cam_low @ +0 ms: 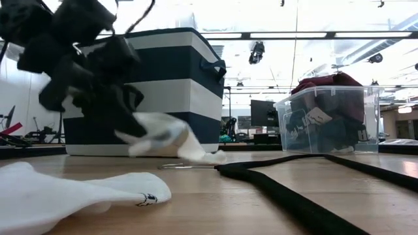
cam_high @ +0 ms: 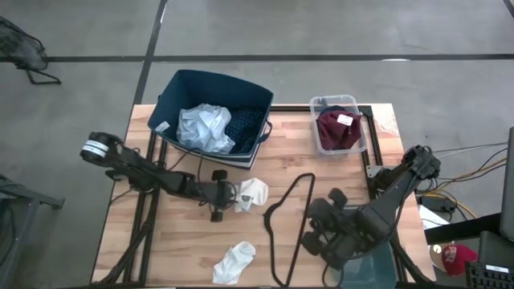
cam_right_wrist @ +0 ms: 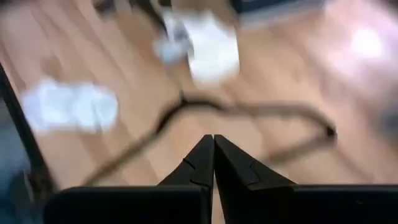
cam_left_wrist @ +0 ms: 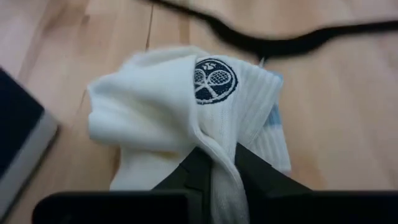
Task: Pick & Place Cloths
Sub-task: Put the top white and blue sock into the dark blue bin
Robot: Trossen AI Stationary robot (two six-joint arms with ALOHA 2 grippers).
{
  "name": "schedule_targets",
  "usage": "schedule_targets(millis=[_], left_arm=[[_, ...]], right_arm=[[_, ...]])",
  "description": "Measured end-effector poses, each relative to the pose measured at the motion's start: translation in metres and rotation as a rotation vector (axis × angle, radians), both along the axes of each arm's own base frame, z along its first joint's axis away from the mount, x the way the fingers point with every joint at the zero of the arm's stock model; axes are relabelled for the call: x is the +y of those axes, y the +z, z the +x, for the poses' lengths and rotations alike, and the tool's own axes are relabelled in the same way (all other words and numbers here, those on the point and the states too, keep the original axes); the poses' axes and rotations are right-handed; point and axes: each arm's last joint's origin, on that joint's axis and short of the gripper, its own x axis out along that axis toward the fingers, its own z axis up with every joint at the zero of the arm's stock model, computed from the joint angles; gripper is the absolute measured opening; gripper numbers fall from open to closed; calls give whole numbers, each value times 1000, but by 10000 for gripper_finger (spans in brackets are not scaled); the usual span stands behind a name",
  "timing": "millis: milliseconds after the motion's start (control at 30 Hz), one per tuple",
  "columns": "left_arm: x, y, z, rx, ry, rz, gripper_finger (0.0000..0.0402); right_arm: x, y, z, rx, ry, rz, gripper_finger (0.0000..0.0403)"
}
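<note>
A small white sock (cam_high: 251, 194) with a dark racket emblem (cam_left_wrist: 214, 79) is in my left gripper (cam_high: 227, 197), near the table's middle; that gripper is slightly open, pinching it. A second white sock (cam_high: 234, 261) lies flat near the table's near edge and fills the foreground of the low view (cam_low: 72, 192). A pale blue shirt (cam_high: 202, 126) and a navy patterned piece (cam_high: 245, 124) lie in the navy bin (cam_high: 181, 87). A maroon piece (cam_high: 337, 130) sits in a clear box (cam_high: 359, 120). My right gripper (cam_right_wrist: 213, 142) is shut, above the table's right near part, beside the black hanger (cam_high: 287, 213). My left gripper pinches a bunched fold of the sock (cam_left_wrist: 219, 163) between its two fingers (cam_left_wrist: 189, 177), coming from the table's left, slanting down. The sock hangs from the gripper (cam_low: 134, 124), mostly raised. Its far end (cam_low: 210, 157) trails down to the tabletop.
The thin black hanger (cam_low: 313, 189) lies across the table's middle, between the two grippers. The navy bin stands at the far left edge and the clear box at the far right. Bare wood (cam_high: 185, 241) shows at the near left.
</note>
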Motion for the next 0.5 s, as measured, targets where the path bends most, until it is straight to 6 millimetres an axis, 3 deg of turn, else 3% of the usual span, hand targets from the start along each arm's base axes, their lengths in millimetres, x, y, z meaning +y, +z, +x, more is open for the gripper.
schedule_targets(millis=[267,500], left_arm=[[-6,27,-7,-101,-57,-113,43],[-5,43,-12,-164,-59,-174,44]], right_arm=[[7,-21,28,-213,151,-239,13],[-15,-57,50,-246,104,-302,49]])
